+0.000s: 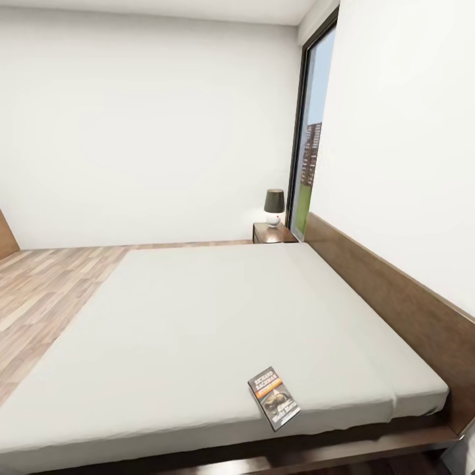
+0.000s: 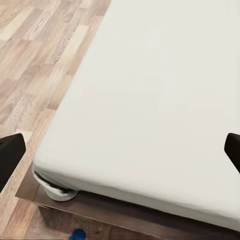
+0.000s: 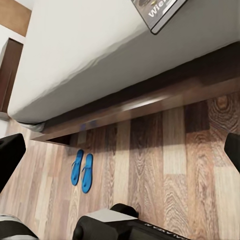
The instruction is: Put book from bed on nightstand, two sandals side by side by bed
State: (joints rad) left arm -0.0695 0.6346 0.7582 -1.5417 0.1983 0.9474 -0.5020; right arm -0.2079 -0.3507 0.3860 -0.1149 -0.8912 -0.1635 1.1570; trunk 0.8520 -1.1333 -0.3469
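The book (image 1: pixel 273 398), dark with an orange band, lies flat on the grey mattress of the bed (image 1: pixel 198 316) near its front edge; its corner (image 3: pixel 157 12) also shows in the right wrist view. The two blue sandals (image 3: pixel 82 170) lie side by side on the plank floor just off the bed frame. A nightstand (image 1: pixel 274 233) stands at the bed's far corner by the headboard. My left gripper (image 2: pixel 120 155) hangs open over the mattress corner. My right gripper (image 3: pixel 120 157) is open above the floor beside the bed, and both are empty.
A dark-shaded lamp (image 1: pixel 274 206) stands on the far nightstand, next to a tall window (image 1: pixel 310 145). The headboard (image 1: pixel 396 297) runs along the right wall. A dark brown cabinet (image 3: pixel 10 75) stands beyond the bed's foot end. My base (image 3: pixel 125 227) is on the floor near the sandals.
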